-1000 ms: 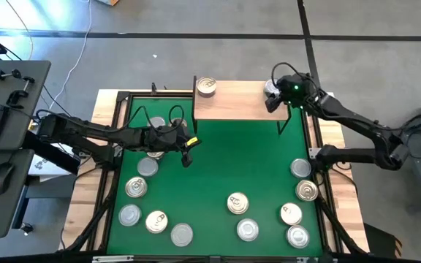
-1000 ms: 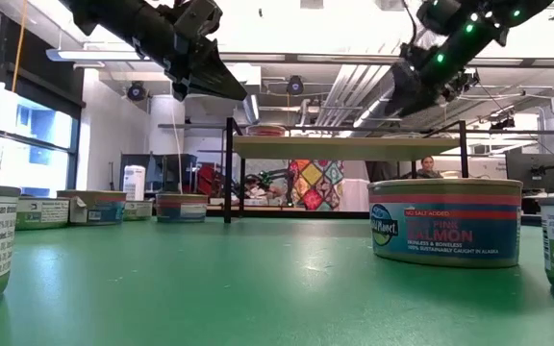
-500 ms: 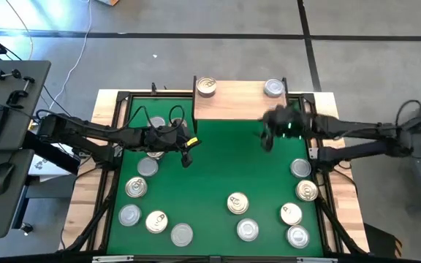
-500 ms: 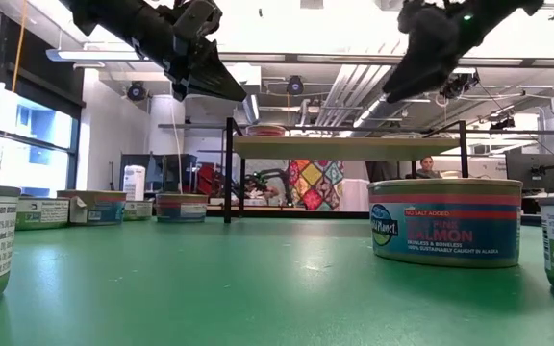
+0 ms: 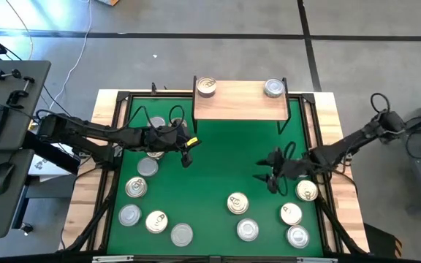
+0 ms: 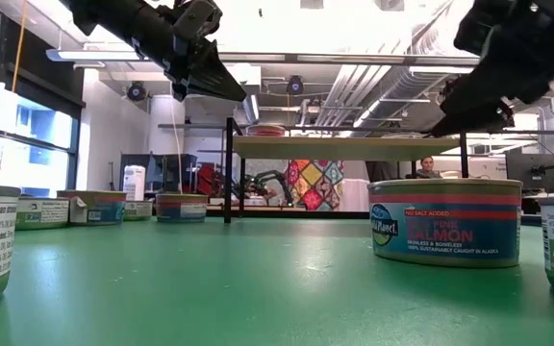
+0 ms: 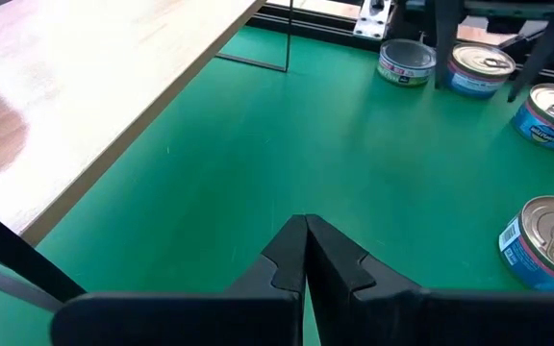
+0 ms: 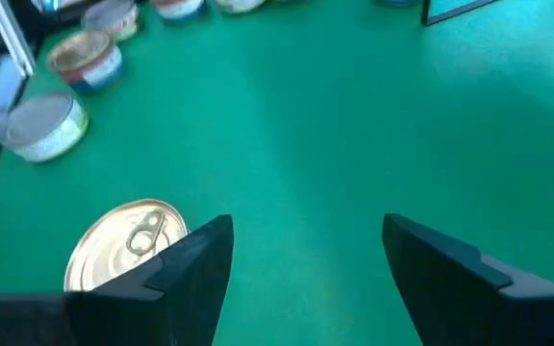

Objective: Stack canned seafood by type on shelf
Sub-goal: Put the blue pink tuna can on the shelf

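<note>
The right gripper (image 5: 267,177) hangs with its fingers spread wide and empty above the green mat (image 5: 218,157), a gold-lidded tin (image 5: 237,203) lying on the mat just beside and below it, more tins (image 5: 291,214) clustered near on its outer side. Well beyond it stands the shelf (image 5: 240,102), carrying one gold-lidded tin (image 5: 207,86) and one silver-lidded tin (image 5: 273,88) at opposite ends. The left gripper (image 5: 188,153) waits pinched shut over the mat's left half, with nothing in it.

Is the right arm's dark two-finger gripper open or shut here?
Open and empty: the right gripper shows bare green mat between its spread fingers, hovering beside a gold-lidded round tin.
</note>
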